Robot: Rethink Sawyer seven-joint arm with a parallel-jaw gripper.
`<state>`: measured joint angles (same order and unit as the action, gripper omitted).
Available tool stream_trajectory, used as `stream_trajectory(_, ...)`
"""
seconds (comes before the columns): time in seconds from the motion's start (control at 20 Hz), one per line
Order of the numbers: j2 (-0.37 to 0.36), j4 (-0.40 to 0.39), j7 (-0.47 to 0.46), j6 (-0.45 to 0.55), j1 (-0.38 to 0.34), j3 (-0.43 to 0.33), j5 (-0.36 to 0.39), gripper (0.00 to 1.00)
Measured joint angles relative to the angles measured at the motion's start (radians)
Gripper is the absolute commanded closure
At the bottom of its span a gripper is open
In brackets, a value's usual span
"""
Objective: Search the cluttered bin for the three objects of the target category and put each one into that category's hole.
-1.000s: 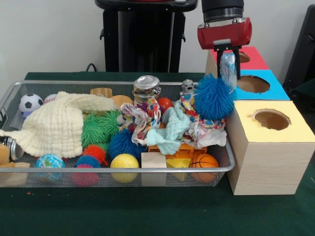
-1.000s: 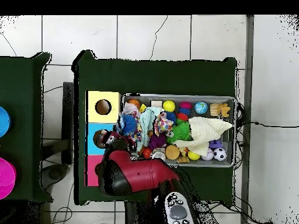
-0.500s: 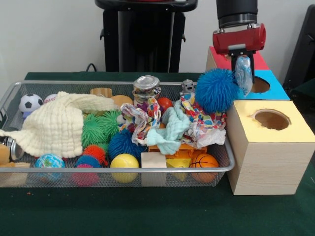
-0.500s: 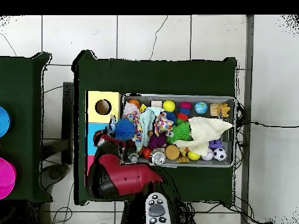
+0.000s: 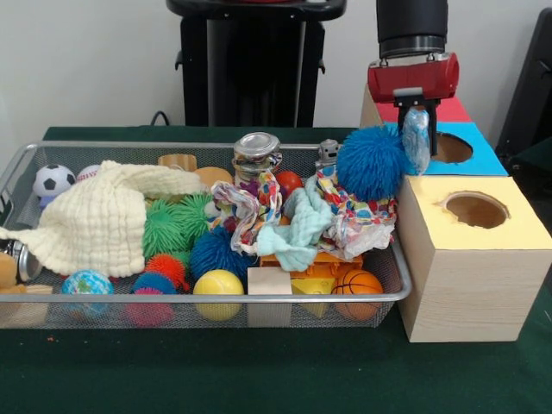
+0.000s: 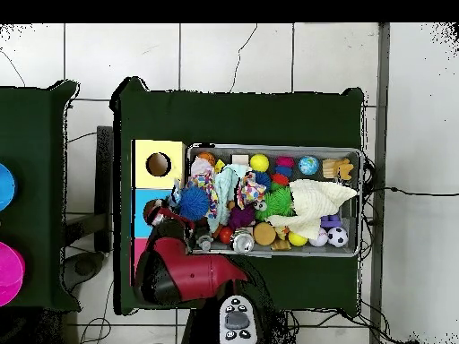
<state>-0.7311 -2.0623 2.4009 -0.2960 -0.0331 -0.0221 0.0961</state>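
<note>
One clear bluish plastic item and a blue spiky ball hanging from hand [image 5: 417, 138] at bin's [image 5: 259, 297] box-side edge, just short of blue-topped box hole [image 5: 450, 147]. Drifted back a bit toward bin vs 0.5 s ago; drop not yet lined up. Overhead: item [image 6: 192, 202] beside blue box [image 6: 142, 204], arm covering hand.

Blue hole [image 5: 450, 147] open, bin [image 5: 207, 297] crowded

Green tabletop [image 5: 259, 371], white tiled floor [image 6: 233, 63], a second green table [image 6: 27, 134] at the overhead view's left edge carrying a blue disc [image 6: 4, 186] and a magenta disc [image 6: 11, 273].
</note>
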Motion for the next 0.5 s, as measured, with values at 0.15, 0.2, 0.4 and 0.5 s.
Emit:
stream_trajectory(0.15,0.002,0.000,0.000,-0.008,0.001,0.001,-0.008,1.00)
stream_trajectory(0.2,0.002,0.000,0.000,-0.009,0.001,0.002,-0.010,1.00)
stream_trajectory(0.4,0.002,-0.002,0.000,-0.009,0.011,0.009,-0.017,1.00)
stream_trajectory(0.5,0.002,-0.007,0.000,-0.009,0.018,0.012,-0.021,1.00)
